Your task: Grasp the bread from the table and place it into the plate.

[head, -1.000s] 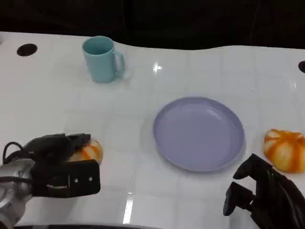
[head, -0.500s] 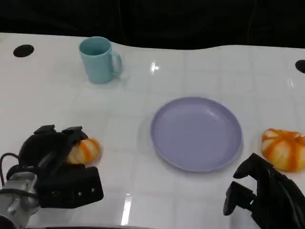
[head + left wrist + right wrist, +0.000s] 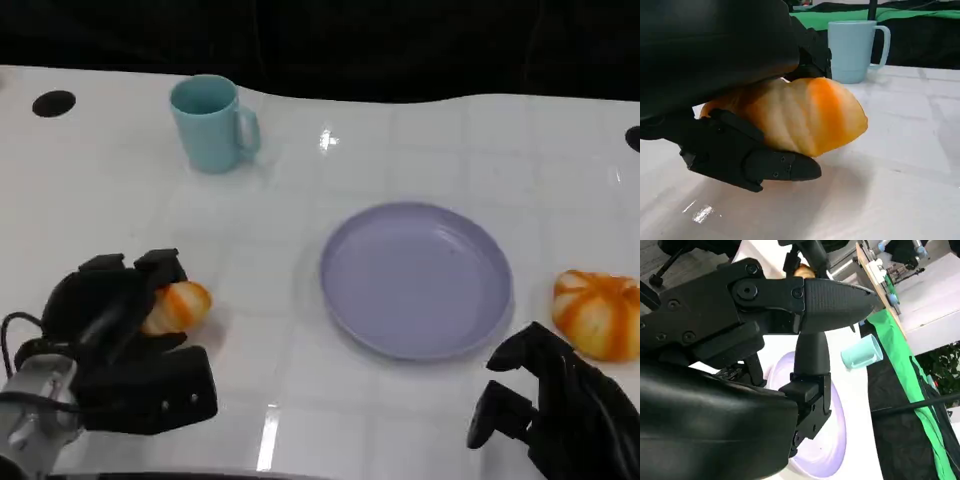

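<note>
The left robot hand [image 3: 115, 305] sits at the near left of the white bench [image 3: 300, 200], and its black fingers [image 3: 755, 162] are wrapped around a piece of bread [image 3: 178, 305]. The bread is orange and cream with stripes. In the left wrist view the bread [image 3: 800, 117] sits between the fingers below it and the black shell above it, and its round end sticks out. It looks just a little bit above the bench, or maybe touching it; it is hard to tell. The purple plate [image 3: 416, 280] is in the middle of the bench, well apart from the held bread, and nothing lies in it. A second bread [image 3: 598, 312] lies on the bench just to the right of the plate. The right robot hand [image 3: 555, 410] is at the near right, near that second bread but not touching it. It holds nothing and its fingers are spread apart. A light blue mug [image 3: 212, 123] stands upright at the far left of the bench.
</note>
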